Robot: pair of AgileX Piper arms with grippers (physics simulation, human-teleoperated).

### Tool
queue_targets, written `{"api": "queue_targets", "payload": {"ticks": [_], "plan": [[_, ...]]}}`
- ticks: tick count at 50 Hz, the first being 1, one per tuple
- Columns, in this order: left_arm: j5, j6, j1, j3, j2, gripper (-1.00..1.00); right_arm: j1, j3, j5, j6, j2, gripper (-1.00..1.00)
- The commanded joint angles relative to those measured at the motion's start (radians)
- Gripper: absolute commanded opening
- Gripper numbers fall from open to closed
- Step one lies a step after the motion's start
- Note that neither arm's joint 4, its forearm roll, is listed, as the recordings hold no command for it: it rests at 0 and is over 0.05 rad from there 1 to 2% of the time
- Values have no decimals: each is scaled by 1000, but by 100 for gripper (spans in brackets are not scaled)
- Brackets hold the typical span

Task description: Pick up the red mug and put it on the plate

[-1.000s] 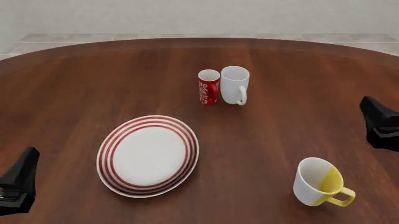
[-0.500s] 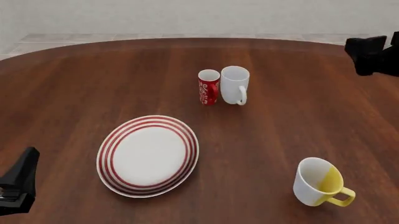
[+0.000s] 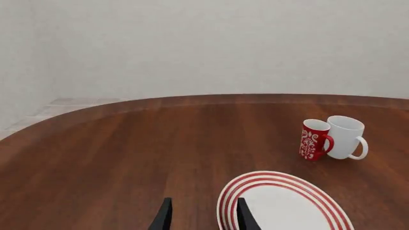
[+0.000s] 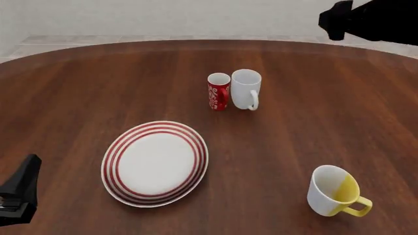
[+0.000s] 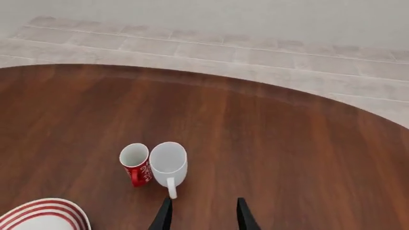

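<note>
The red mug point(image 4: 219, 91) stands upright on the far middle of the table, its side touching a plain white mug point(image 4: 246, 89) on its right. The plate point(image 4: 155, 163) lies nearer, left of centre. My left gripper point(image 4: 19, 192) sits low at the near left corner; in the left wrist view it is open point(image 3: 203, 218) at the rim of the plate point(image 3: 281, 206), far from the red mug point(image 3: 314, 140). My right gripper point(image 4: 334, 20) hangs high at the far right. It is open point(image 5: 203, 216), and looks down on the red mug point(image 5: 135, 164) from above.
A larger white-and-yellow mug point(image 4: 333, 191) stands at the near right, handle pointing right. The white mug point(image 5: 168, 164) has its handle turned toward the near side. The round wooden table's far edge point(image 4: 209, 41) curves just behind the mugs.
My right arm has risen from the table's right edge and swung up and leftward to the far right, above the table. The left arm, mugs and plate have not moved.
</note>
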Motion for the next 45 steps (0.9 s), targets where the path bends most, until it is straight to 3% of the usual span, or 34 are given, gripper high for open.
{"api": "queue_targets", "payload": {"ticks": [1,12,25,45], "plan": [[0,0,0,0,0,100,39,-136,27,11,143,100],[0,0,0,0,0,100,77,-235,26,40,288,100],[0,0,0,0,0,100,120,-351,47,36,417,100],[0,0,0,0,0,100,178,-458,65,68,539,100]]}}
